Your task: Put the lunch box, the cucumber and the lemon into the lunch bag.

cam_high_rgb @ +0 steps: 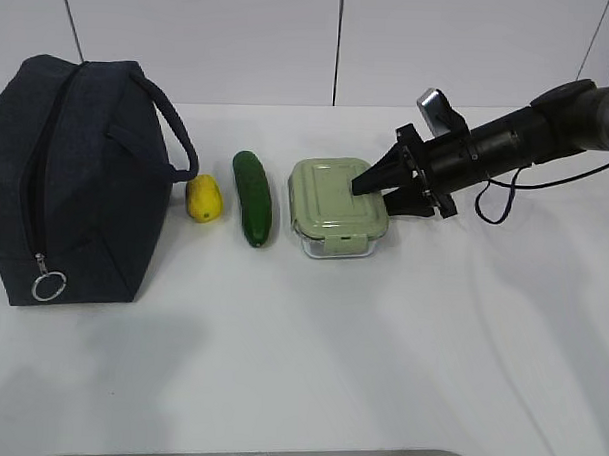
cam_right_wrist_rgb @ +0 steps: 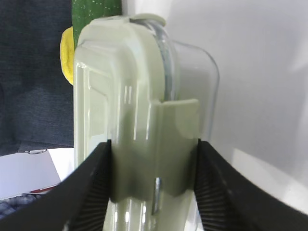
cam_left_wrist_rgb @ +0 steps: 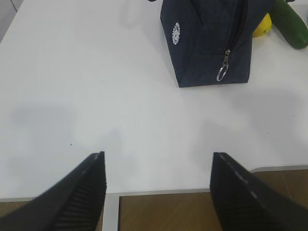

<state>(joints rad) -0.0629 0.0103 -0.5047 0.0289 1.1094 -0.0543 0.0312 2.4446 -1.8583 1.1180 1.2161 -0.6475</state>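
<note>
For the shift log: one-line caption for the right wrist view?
Right gripper straddling the lunch box at its lid clip, cucumber and lemon behind.

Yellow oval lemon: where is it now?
Exterior view: the yellow oval lemon lies left of centre on the white table, between the navy fabric bag and dark green cucumber.

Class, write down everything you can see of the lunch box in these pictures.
The lunch box is a small clear container with rounded corners, closed by a pale green lid with side clips. It stands flat on the white table, right of the cucumber. The right gripper has one of its fingers at each side of the box's end.
</note>
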